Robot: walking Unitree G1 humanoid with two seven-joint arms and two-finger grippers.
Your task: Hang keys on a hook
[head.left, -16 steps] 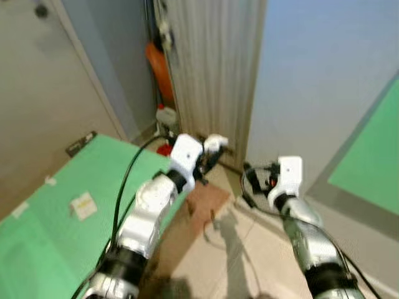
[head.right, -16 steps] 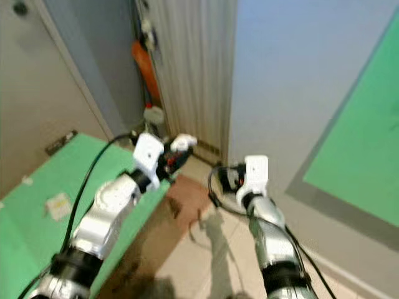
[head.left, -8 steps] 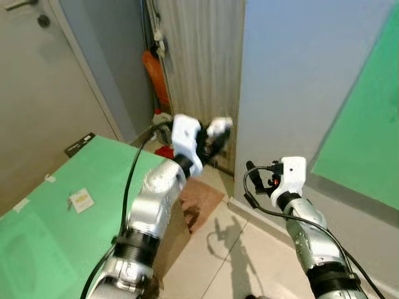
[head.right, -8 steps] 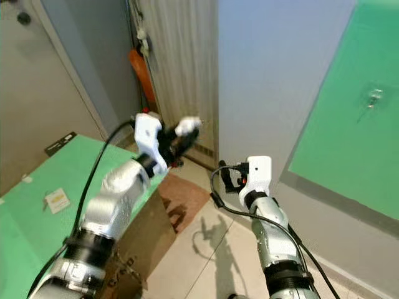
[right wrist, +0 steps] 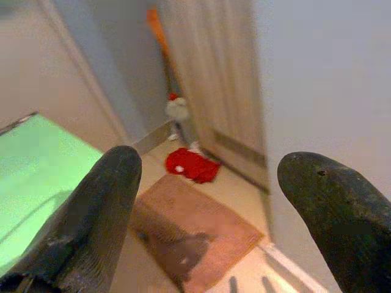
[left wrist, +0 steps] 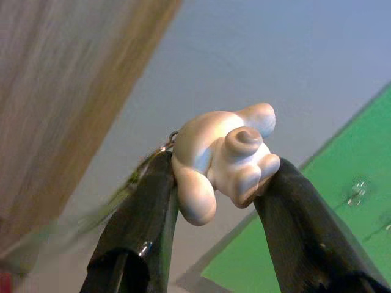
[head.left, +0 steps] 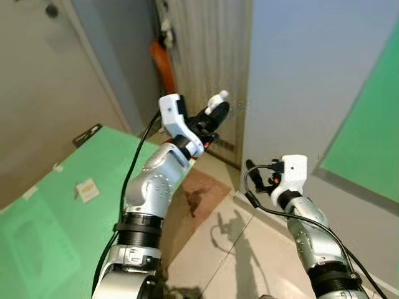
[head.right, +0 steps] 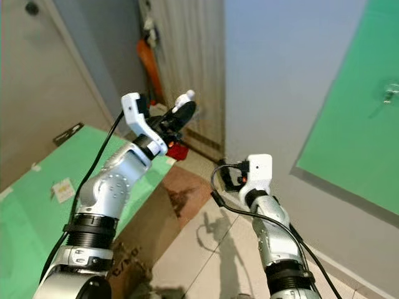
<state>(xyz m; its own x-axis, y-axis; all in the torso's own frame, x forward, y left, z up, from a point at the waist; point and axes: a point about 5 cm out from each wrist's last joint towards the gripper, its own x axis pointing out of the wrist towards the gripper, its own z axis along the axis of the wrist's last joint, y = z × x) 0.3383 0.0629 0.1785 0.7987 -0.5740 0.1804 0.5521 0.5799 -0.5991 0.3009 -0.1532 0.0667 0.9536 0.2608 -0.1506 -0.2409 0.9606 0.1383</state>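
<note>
Your left claw (left wrist: 223, 177) is raised, clenched on the white keychain figure (left wrist: 223, 160); keys' ring (left wrist: 170, 139) trails behind it. Your right claw (right wrist: 211, 201) hangs released, brown mat (right wrist: 201, 235) below it.

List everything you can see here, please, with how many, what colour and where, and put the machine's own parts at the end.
Key charm: one, white, rounded figure, pinched between the left gripper's fingers; a thin ring shows behind it.
Green panel: one, on the pale wall at the right, with a small metal hook on it.
Green surface: one, lower left, with a small pale tag lying on it.
Mat: one, brown, on the tiled floor.
Red cloth: one, on the floor beside the mat.
Orange object: one, leaning in the corner; blurred.
Ribbed door: one, beige, centre back.
Left gripper: raised, shut on the charm.
Right gripper: low, open, holding nothing.
</note>
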